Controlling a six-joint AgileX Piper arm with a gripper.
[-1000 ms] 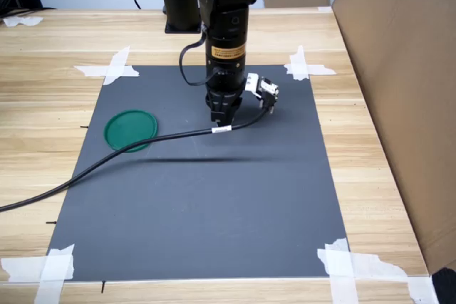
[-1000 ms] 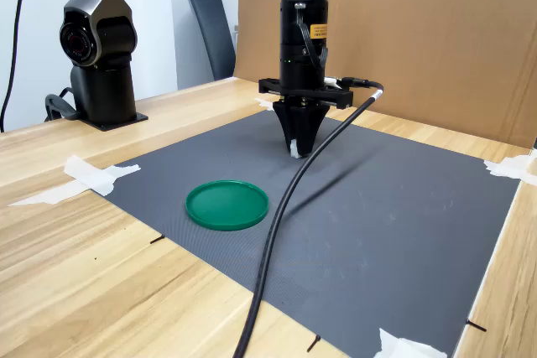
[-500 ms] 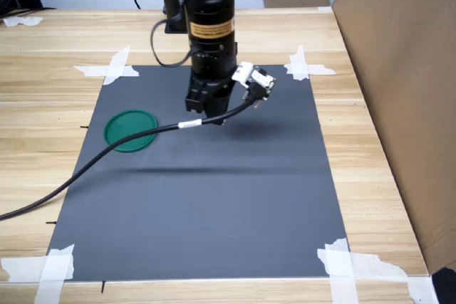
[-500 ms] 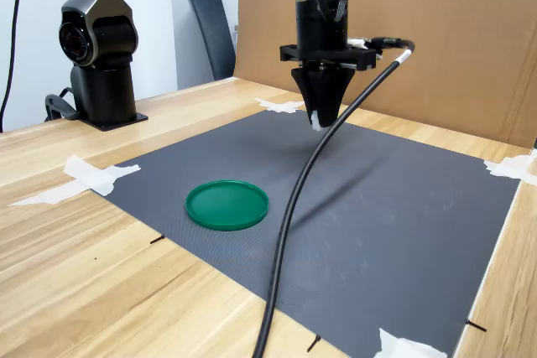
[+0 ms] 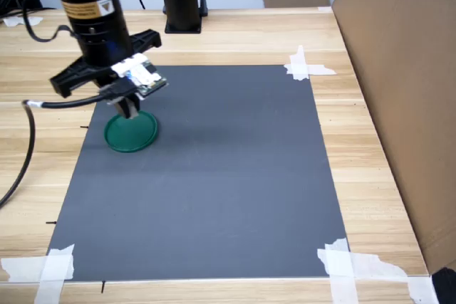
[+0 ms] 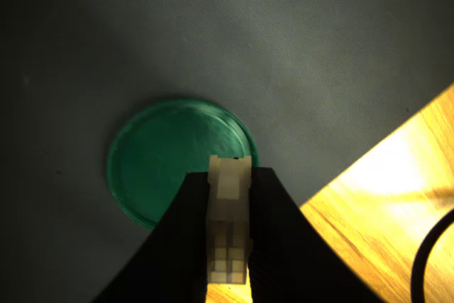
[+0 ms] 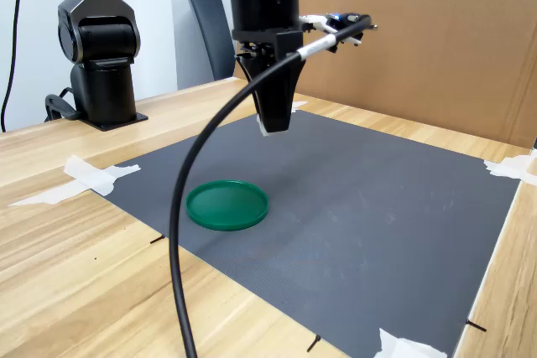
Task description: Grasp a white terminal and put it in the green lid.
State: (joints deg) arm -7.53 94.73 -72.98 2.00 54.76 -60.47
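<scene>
The green lid (image 5: 130,133) lies flat on the grey mat near the first exterior view's left edge. My gripper (image 5: 131,110) hangs just above it, pointing down. In the wrist view the gripper (image 6: 229,175) is shut on the white terminal (image 6: 229,207), a small off-white block pinched between the two black fingers (image 6: 186,239). There the terminal's tip sits over the rim of the green lid (image 6: 159,161). In the second exterior view the gripper (image 7: 272,126) hovers well clear above the green lid (image 7: 226,204), with a white speck of the terminal (image 7: 264,130) at its tip.
The grey mat (image 5: 228,176) is held down by masking tape (image 5: 306,67) at its corners on a wooden table. A cardboard wall (image 5: 399,69) stands along the first exterior view's right. A black cable (image 7: 174,232) hangs from the wrist. The arm's base (image 5: 178,5) is behind.
The arm has swung from the back middle of the mat toward the first exterior view's left, carrying the terminal, and now hangs over the green lid. The cable swung with it.
</scene>
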